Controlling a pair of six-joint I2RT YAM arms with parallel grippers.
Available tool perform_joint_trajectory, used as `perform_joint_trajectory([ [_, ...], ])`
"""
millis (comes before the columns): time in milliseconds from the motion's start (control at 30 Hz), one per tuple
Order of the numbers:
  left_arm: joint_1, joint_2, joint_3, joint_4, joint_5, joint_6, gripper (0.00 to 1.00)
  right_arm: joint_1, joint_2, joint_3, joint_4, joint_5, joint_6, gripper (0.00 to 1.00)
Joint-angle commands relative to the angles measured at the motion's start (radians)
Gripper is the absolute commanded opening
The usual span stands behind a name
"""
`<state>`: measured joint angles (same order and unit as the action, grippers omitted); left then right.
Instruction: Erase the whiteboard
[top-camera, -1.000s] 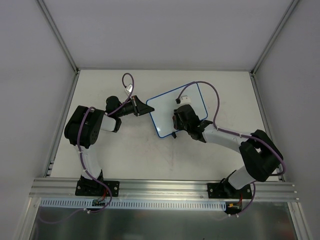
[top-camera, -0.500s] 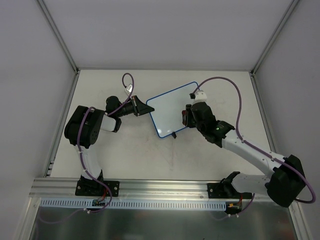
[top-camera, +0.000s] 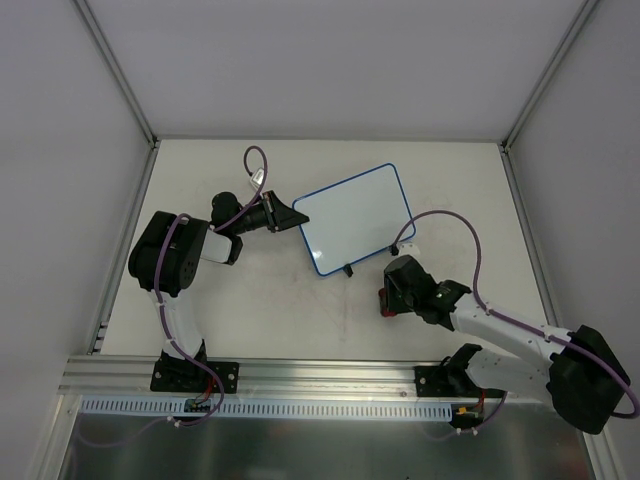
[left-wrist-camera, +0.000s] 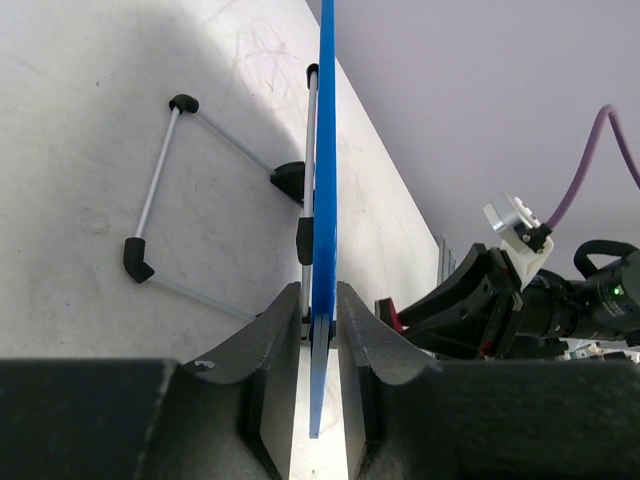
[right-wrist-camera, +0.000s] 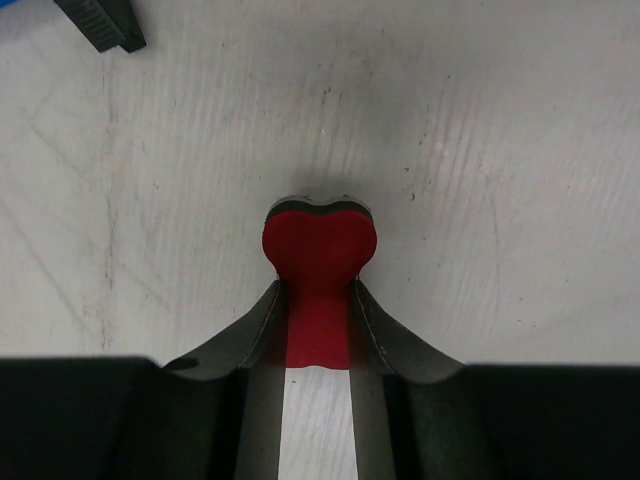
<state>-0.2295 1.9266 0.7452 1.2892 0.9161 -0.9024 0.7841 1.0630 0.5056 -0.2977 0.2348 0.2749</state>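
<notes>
Flanking 9 o'clock edge of whiteboard (top-camera: 355, 215), at mid table (top-camera: 250, 300) twd 12 o'clock, w/ L gripper (left-wrist-camera: 318, 300) fingers; can't tell if clamped or slack. Pinching red eraser (right-wrist-camera: 318, 245) tight in R gripper (right-wrist-camera: 318, 295), at 5 o'clock of board, apart from it.

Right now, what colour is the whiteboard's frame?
Blue frame on the whiteboard; best in the top external view.

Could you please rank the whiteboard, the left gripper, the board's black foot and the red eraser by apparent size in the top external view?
1. whiteboard, clearly largest.
2. left gripper.
3. black foot and red eraser: both tiny, and the right gripper hides most of the eraser, so I would not rank them.
</notes>
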Motion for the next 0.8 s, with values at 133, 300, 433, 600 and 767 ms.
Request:
perform_joint_trajectory([
  [133, 0.004, -0.008, -0.01, 0.179, 0.027, 0.003, 0.3, 0.067, -0.009, -0.016, 0.008, 0.021, 0.073, 0.1],
  [300, 0.01, -0.008, -0.018, 0.196, 0.024, -0.009, 0.34, 0.09, 0.029, 0.005, 0.008, 0.049, 0.076, 0.36],
  [433, 0.018, -0.003, -0.029, 0.239, 0.027, -0.029, 0.46, 0.098, 0.063, 0.027, 0.008, 0.057, 0.072, 0.71],
  [600, 0.022, -0.026, -0.061, 0.252, 0.007, -0.013, 0.8, 0.107, 0.061, 0.042, 0.006, 0.077, 0.069, 0.94],
  [767, 0.024, -0.029, -0.069, 0.256, 0.006, -0.013, 0.99, 0.109, 0.037, 0.05, 0.005, 0.084, 0.058, 0.99],
])
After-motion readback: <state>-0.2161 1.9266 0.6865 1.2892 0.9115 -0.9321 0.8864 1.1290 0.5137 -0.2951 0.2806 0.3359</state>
